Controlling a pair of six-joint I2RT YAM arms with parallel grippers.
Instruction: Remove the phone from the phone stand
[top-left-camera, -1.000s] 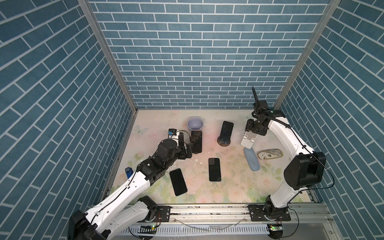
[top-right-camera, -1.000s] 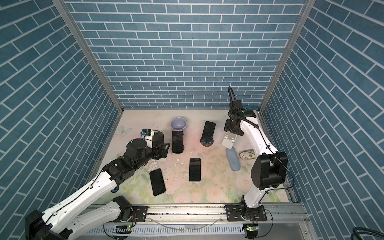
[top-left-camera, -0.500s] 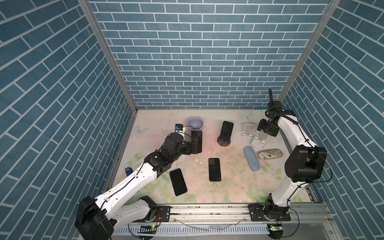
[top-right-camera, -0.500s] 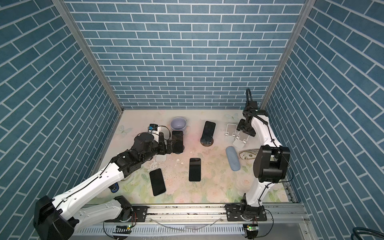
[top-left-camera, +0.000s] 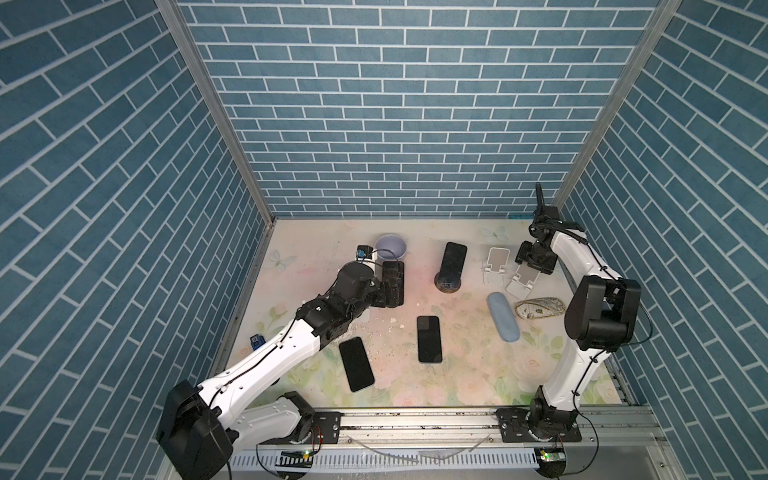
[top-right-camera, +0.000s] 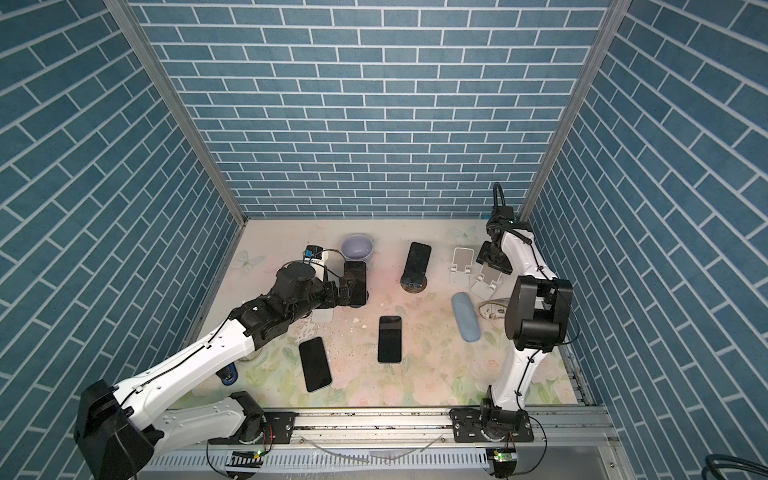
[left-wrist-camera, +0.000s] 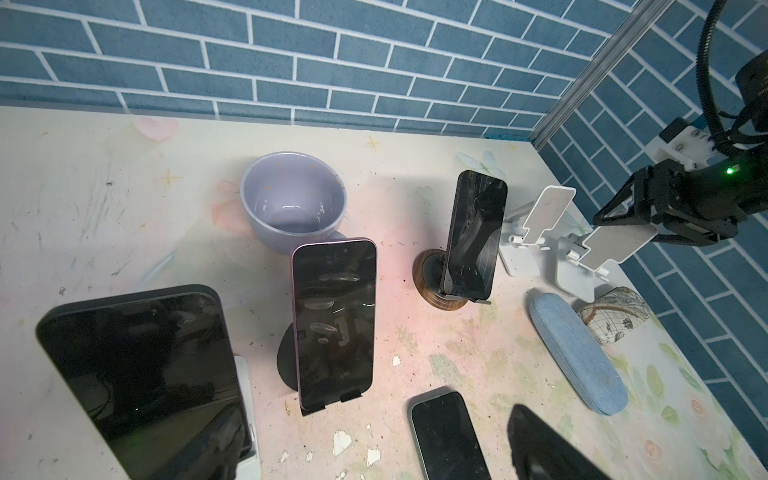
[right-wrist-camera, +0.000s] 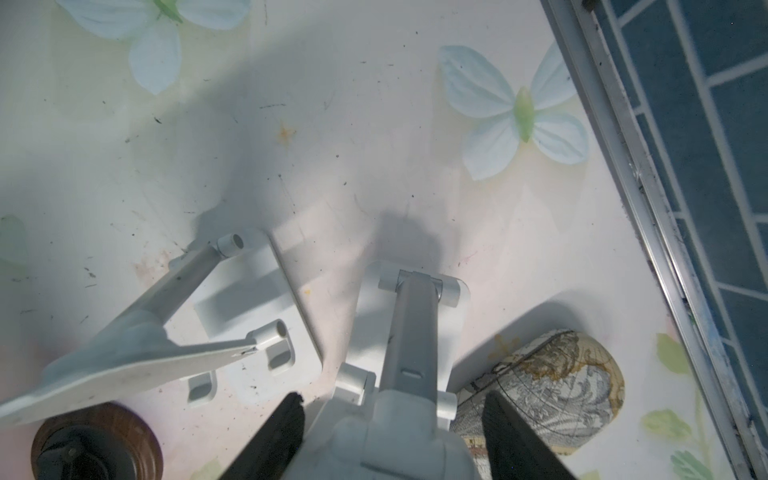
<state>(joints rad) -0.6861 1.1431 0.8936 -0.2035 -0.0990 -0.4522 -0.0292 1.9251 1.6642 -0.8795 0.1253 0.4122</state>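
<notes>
Jaws spread wide, the left gripper has stretched toward the far side of the table and now sits just beside the purple-edged phone, which leans upright in its round black stand, left of centre and just near of the lilac bowl; the left wrist view shows that phone ahead of the fingers, untouched. Over the past second the right gripper, clamped on the plate of an empty white stand, has carried it a little further to the right, where its base appears to rest just beside a 2nd white stand, also empty. That frees no phone: judged from the scene, removal has not begun, and closing on the phone's edges looks to be the step in hand. A dark phone leans on a wooden stand at far centre and a 3rd phone is propped close under the left wrist, so which one the arm is meant to lift cannot be told for certain, though the open jaws sit beside the purple-edged one
</notes>
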